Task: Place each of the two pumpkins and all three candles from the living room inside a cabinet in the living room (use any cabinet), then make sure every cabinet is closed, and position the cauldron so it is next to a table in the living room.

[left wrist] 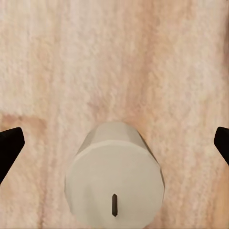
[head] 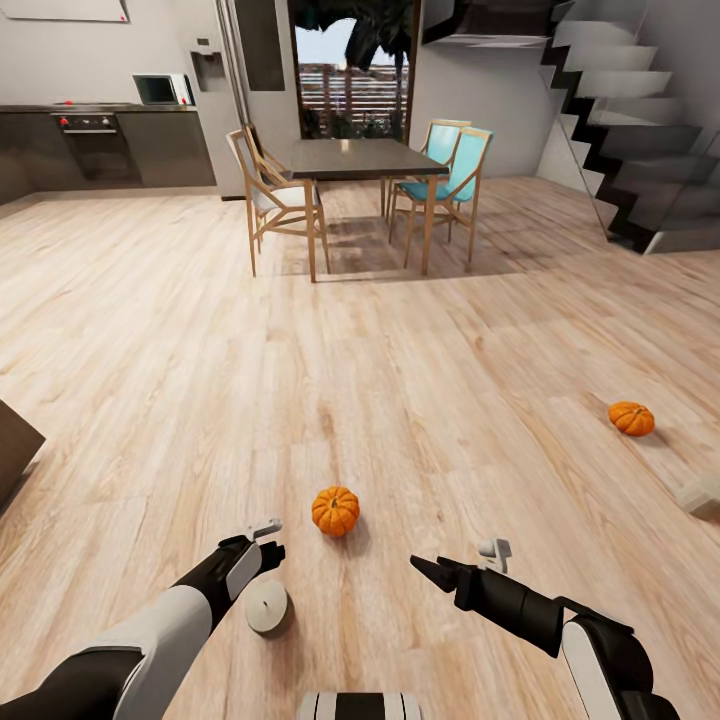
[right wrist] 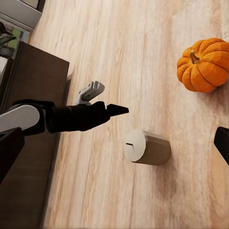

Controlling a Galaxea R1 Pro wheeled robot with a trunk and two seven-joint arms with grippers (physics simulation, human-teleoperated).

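Left tool (head: pixel 268 548) low over the wood floor (head: pixel 400 380), jaws spread wide; in the left wrist view both dark fingertips (left wrist: pixel 10 145) sit far apart at the frame edges, nothing between them but floor and the candle below. Candle (head: pixel 267 607) stands upright on the floor directly beneath that tool, pale cylinder, flat top with a small dark wick mark; not touched by either finger.

Right tool (head: pixel 440 568) hovers near the floor opposite, pointing toward the left arm. Whether its jaws are apart or together cannot be told from these views. A pale object (head: pixel 494 553) shows just behind it, unclear what.

Near pumpkin (head: pixel 335 510) sits on the floor just beyond and between the two tools, stem up, close to the candle but apart from it.

Second pumpkin (head: pixel 631 418) farther off to the right, alone on the floor. A pale object (head: pixel 700 495) lies at the right edge near it; too cropped to identify.

Dark brown furniture corner (head: pixel 15 445) at the left edge.

Far back: dining table (head: pixel 355 158) with wooden and teal chairs (head: pixel 455 180), kitchen units (head: pixel 100 145), staircase (head: pixel 640 130).
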